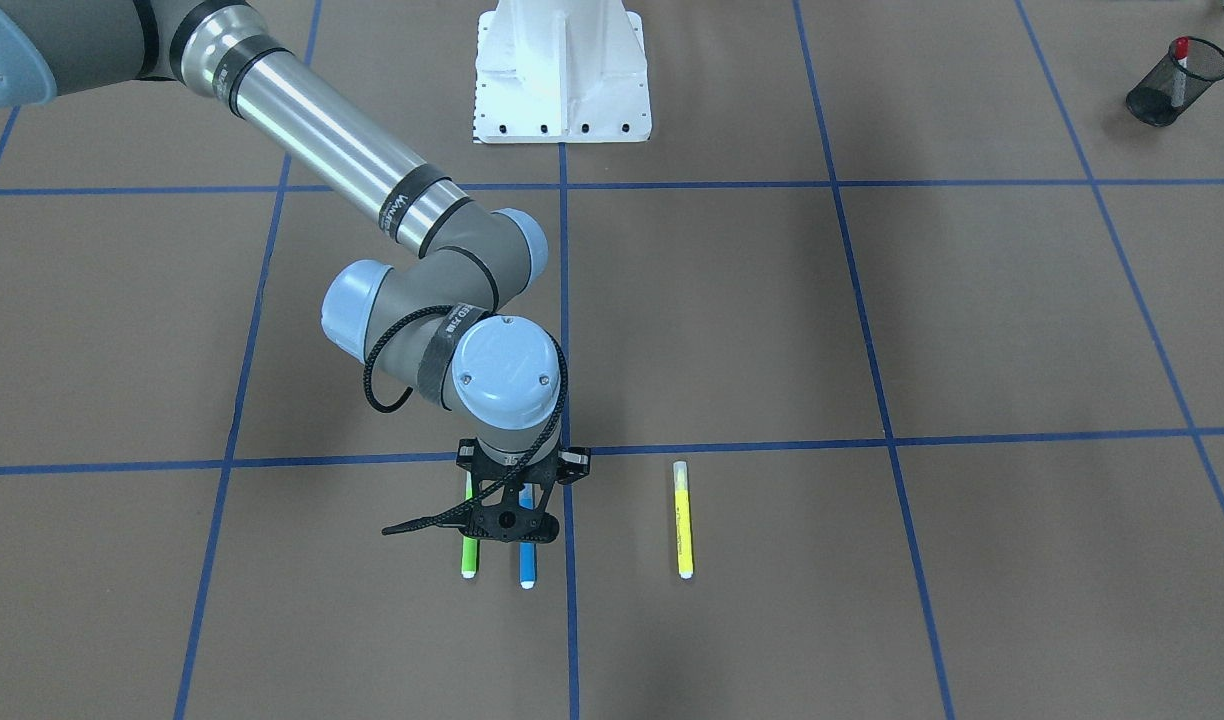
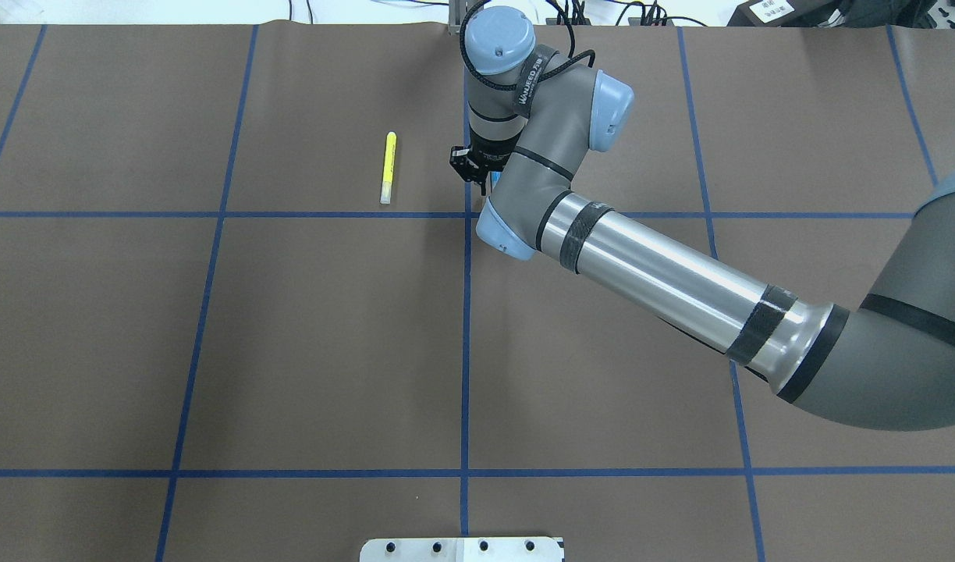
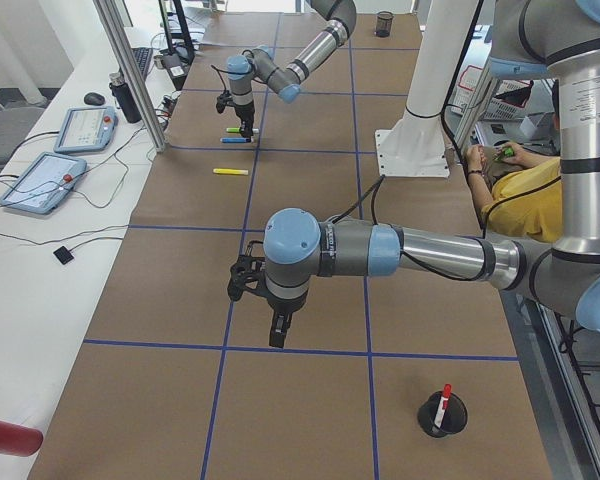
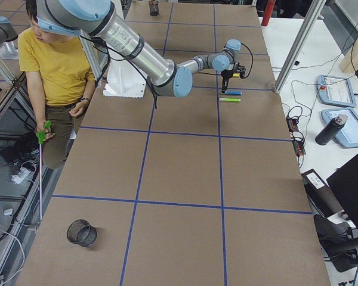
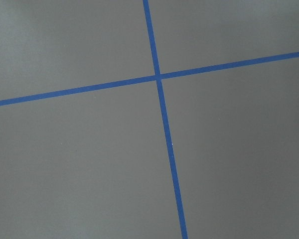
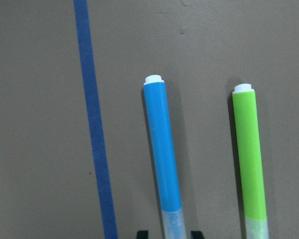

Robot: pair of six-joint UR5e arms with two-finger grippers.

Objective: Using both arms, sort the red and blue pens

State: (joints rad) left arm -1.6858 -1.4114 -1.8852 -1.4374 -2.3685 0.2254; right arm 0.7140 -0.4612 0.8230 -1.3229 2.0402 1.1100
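Right wrist-mounted view: black skeletal right end effector [image 1: 519, 528] is straddling, unclenched, the bright blue-barrelled plastic pen [image 6: 162, 149] lying on the brown worktop [image 6: 35, 124]. Probably light, stiff, slick; grip mid-barrel.

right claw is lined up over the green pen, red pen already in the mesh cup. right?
Not quite: the right wrist view shows the right claw straddling the blue pen, with the green pen lying beside it, outside the fingertips. The red pen is indeed in the mesh cup.
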